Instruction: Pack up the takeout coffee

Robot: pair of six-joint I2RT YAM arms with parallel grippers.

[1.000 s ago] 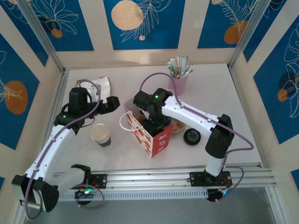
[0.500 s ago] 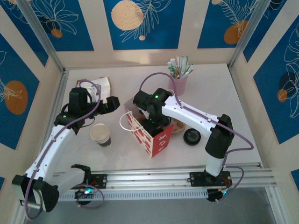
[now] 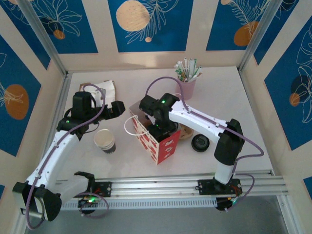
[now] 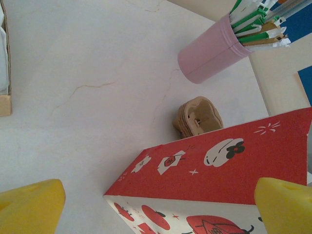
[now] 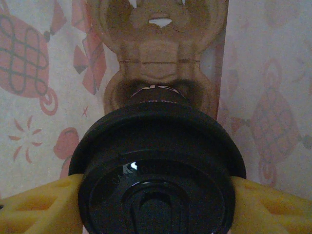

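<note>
The left arm [image 3: 54, 151] rises from the lower left of the top view, bends at the elbow and reaches up and right. The left gripper [image 3: 118, 108] points right, just left of centre. In the left wrist view its yellow fingertips [image 4: 29, 207] sit in the two lower corners, spread wide, holding nothing. The right arm [image 3: 202, 123] climbs from the lower right and stretches left to centre, wrist turned down. The right gripper [image 5: 156, 195] clamps the cup [image 5: 156, 165] from both sides.

- No lettering, brand or number can be read anywhere.
- Red-and-white paper bag [image 4: 214, 163], lower centre of the left wrist view: drawn motifs only.
- Takeout coffee [image 5: 157, 168], centre of the right wrist view: faint raised marks on its black lid, illegible.
</note>
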